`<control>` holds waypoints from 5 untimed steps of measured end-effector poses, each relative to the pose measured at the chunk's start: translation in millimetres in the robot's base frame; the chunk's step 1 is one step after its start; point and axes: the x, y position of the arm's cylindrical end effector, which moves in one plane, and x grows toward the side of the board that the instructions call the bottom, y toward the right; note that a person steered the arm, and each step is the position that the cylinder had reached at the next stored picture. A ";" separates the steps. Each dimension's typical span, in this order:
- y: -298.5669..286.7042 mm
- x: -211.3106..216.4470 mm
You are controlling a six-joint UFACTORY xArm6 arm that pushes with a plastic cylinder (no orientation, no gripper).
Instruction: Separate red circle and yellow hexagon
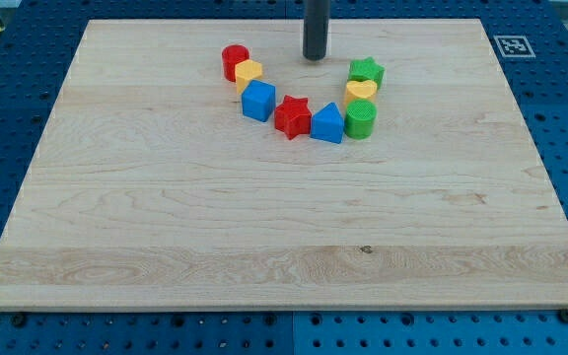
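The red circle (235, 61) stands near the board's top, left of centre. The yellow hexagon (249, 73) touches it at its lower right. My tip (315, 57) rests on the board to the right of both, a clear gap from the yellow hexagon, and touches no block. The two blocks begin a curved chain of blocks that bends down and to the right.
The chain continues with a blue cube (258, 101), a red star (292, 116), a blue block with a pointed top (327, 123), a green cylinder (360, 119), a yellow heart (361, 92) and a green star (367, 70). The wooden board (284, 247) lies on a blue pegboard.
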 end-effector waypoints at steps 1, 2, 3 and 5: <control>4.6 5.0; 10.6 21.1; 10.6 21.1; 10.6 45.7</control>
